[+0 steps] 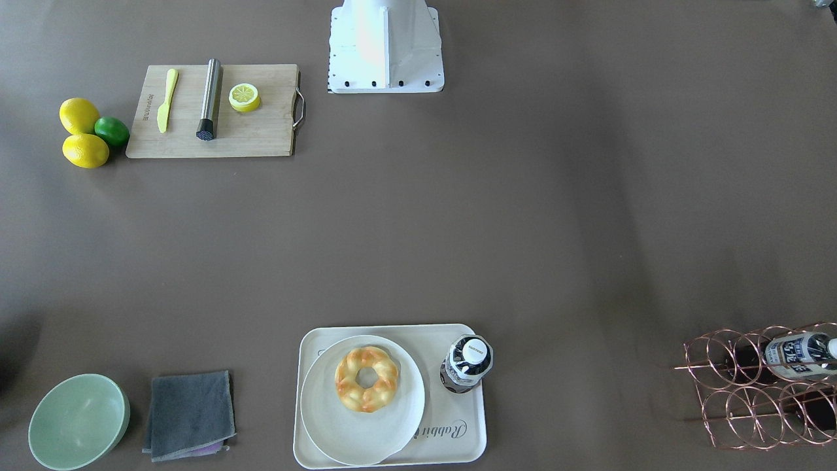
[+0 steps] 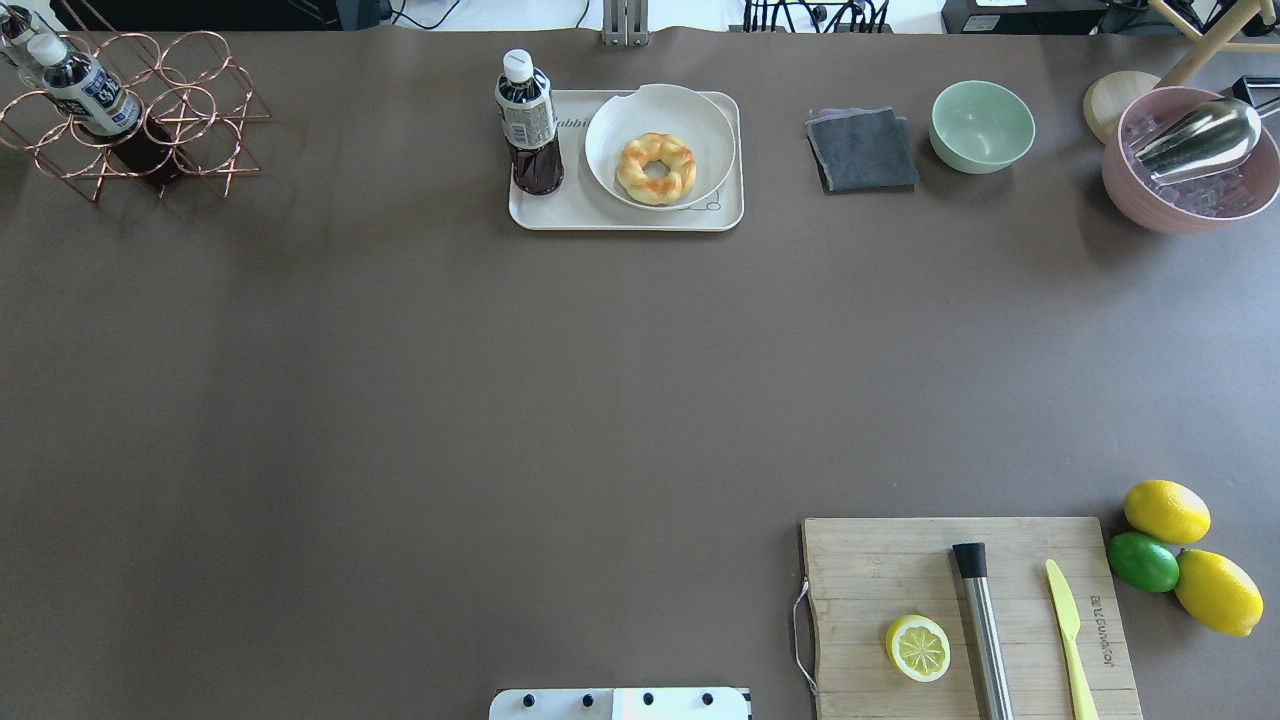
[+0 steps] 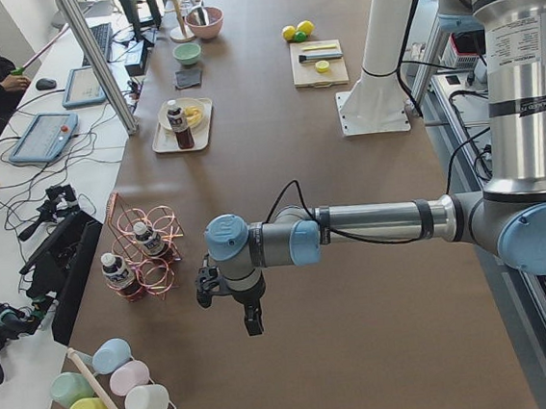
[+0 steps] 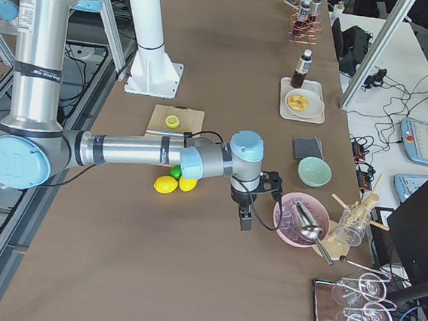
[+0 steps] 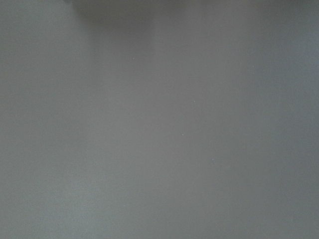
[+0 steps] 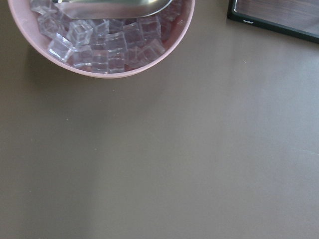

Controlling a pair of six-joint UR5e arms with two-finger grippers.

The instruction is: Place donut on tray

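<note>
The donut (image 1: 367, 379) lies flat on a round plate (image 1: 340, 432), and that plate rests on the tray (image 1: 458, 435) at the desk's far edge from the robot, about midway along it, beside an upright bottle (image 1: 467, 363). Neither arm is near it. The left gripper (image 3: 252, 324) hangs over the desk's left end, and the right gripper (image 4: 244, 223) over the right end beside the pink bowl (image 2: 1130, 195) of ice. Neither holds anything visible; how far the jaws stand open cannot be told. Assessment: the donut is within the tray's bounds but does not touch its surface. If direct placement is intended, the whole transfer remains.
</note>
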